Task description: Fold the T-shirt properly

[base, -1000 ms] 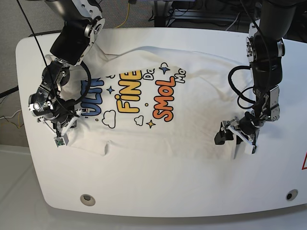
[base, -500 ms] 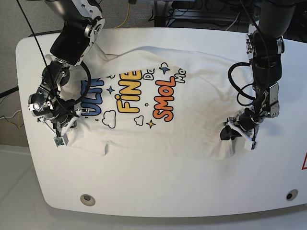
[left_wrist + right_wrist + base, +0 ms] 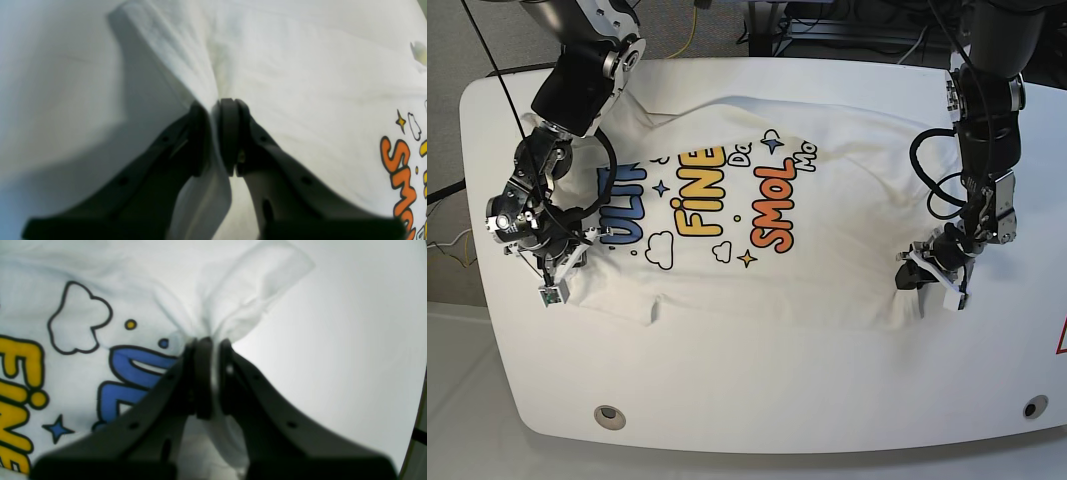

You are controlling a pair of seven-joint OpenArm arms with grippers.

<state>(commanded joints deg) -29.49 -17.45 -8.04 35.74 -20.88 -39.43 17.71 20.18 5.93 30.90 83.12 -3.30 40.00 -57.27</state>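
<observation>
On the white surface (image 3: 757,400) the T-shirt (image 3: 847,250) lies spread flat, print side up, its blue, yellow and orange lettering toward the base view's left half and plain white cloth toward the right. At the base view's left edge of the shirt, the right gripper (image 3: 208,343) has its jaws pressed together on a bunch of white fabric just beside the blue letters; the cloth gathers into the jaws and fans out beyond them as a loose flap over the bare surface. At the opposite edge, the left gripper (image 3: 215,108) has its jaws likewise closed on a ridge of plain cloth, which rises into a crease running away from the jaws, with a fold hanging down between them. Orange lettering shows at the right edge of the left wrist view, well apart from that grip. Both arms reach down from the far side of the surface.
</observation>
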